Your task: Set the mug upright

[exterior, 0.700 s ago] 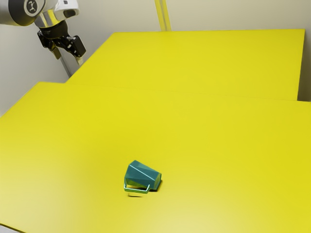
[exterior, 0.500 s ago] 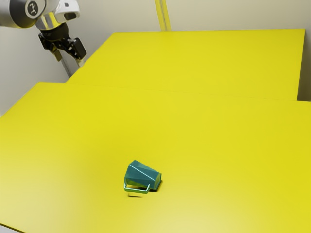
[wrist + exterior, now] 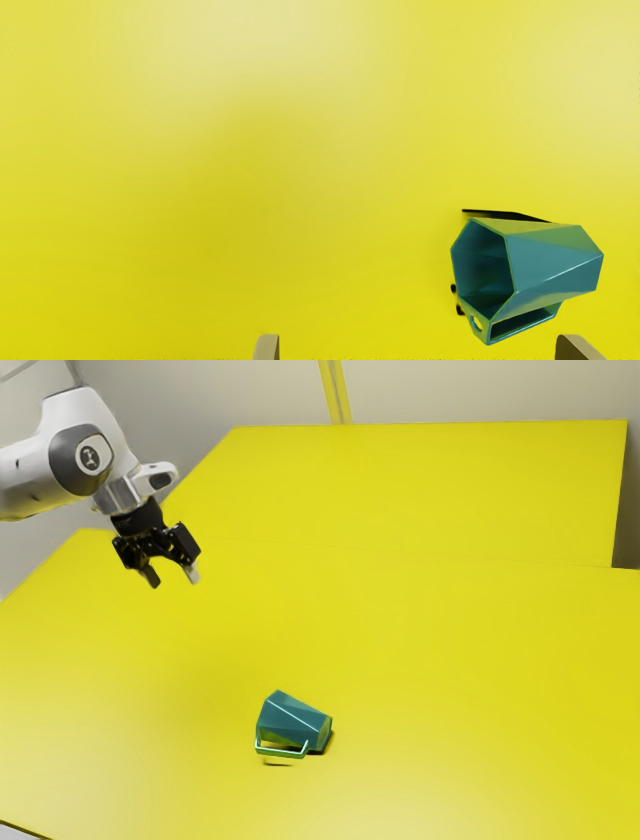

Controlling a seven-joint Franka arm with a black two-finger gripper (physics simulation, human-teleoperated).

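Because the mug lies on its side on the yellow surface, the coming move turns on how its long axis sits against the end effector. The sole arm reaches in from the exterior view's left, and the end effector hangs well above and apart from the mug. From there the mug lies lower, toward the exterior view's right and nearer that camera. The end effector is released, its two fingers standing wide apart with nothing held.

Seen from the wrist, the mug sits ahead of the line joining the fingertips and closer to one finger than the other, so the hand probably needs to travel forward and sideways before going down. The long axis runs roughly along that same line. The mouth opens toward the side of the farther finger; the narrower base points the opposite way. Closing at this angle would likely press on rim and base, so a turn of the wrist seems needed to pinch across the body. The handle juts out on the exterior camera's side and could foul a finger. Tipping the mouth skyward comes after the grasp; the task looks barely begun.
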